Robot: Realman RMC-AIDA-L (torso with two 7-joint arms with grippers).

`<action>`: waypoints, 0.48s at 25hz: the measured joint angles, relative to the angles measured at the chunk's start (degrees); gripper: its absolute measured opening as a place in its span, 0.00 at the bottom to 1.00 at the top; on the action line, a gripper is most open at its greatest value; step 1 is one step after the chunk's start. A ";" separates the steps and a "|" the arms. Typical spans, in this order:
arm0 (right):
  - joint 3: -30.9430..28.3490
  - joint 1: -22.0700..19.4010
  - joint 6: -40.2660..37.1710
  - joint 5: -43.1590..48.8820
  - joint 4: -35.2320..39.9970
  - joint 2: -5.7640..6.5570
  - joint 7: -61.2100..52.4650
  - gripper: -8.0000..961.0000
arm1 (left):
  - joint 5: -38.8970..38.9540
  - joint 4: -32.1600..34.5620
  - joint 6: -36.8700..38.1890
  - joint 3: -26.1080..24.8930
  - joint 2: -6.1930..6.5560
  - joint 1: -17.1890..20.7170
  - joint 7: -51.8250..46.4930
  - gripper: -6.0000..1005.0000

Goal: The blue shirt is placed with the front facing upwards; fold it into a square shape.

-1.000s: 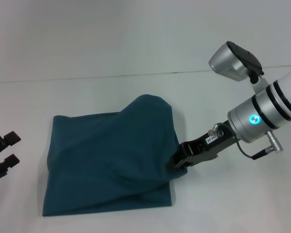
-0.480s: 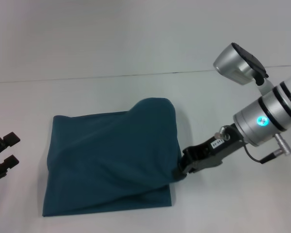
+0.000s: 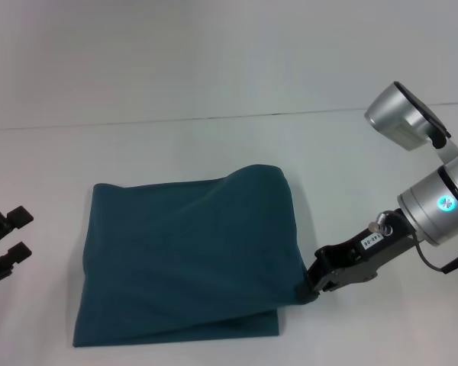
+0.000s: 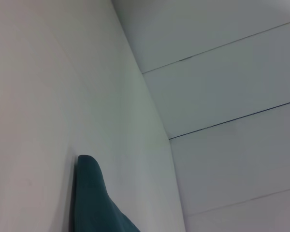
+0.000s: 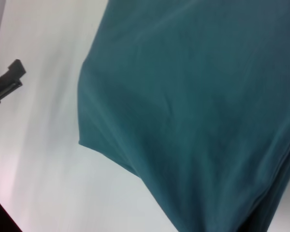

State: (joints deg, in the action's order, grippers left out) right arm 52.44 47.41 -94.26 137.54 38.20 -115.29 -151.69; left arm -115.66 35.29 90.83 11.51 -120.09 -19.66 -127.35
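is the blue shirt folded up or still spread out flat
Folded: the blue shirt lies as a compact, roughly square, layered bundle; no sleeves, collar or print show. The right gripper grips its right edge.

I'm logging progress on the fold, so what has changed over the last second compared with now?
The right gripper, shut on the right edge of the blue shirt, has pulled out toward the robot's right and nearer the robot, dragging the cloth with it. The raised hump has flattened and the shirt's left edge has shifted right a little. The left gripper stayed parked at the left, open.
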 joint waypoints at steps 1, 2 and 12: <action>0.01 -0.16 0.06 0.01 -0.12 0.04 0.02 0.02 | 0.00 -0.07 -0.22 0.00 -0.03 -0.01 0.00 0.93; 0.02 -0.29 0.08 0.01 -0.20 0.05 0.08 0.02 | 0.00 -0.17 -0.33 0.00 -0.04 -0.02 0.00 0.93; 0.97 -0.81 1.41 0.17 -2.86 -0.02 0.57 0.02 | 0.27 -0.67 -0.64 0.00 0.04 -0.03 0.05 0.93</action>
State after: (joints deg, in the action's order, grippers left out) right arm 53.41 46.59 -92.85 137.72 35.33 -115.31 -151.12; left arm -115.39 34.62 90.19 11.51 -120.06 -19.69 -127.30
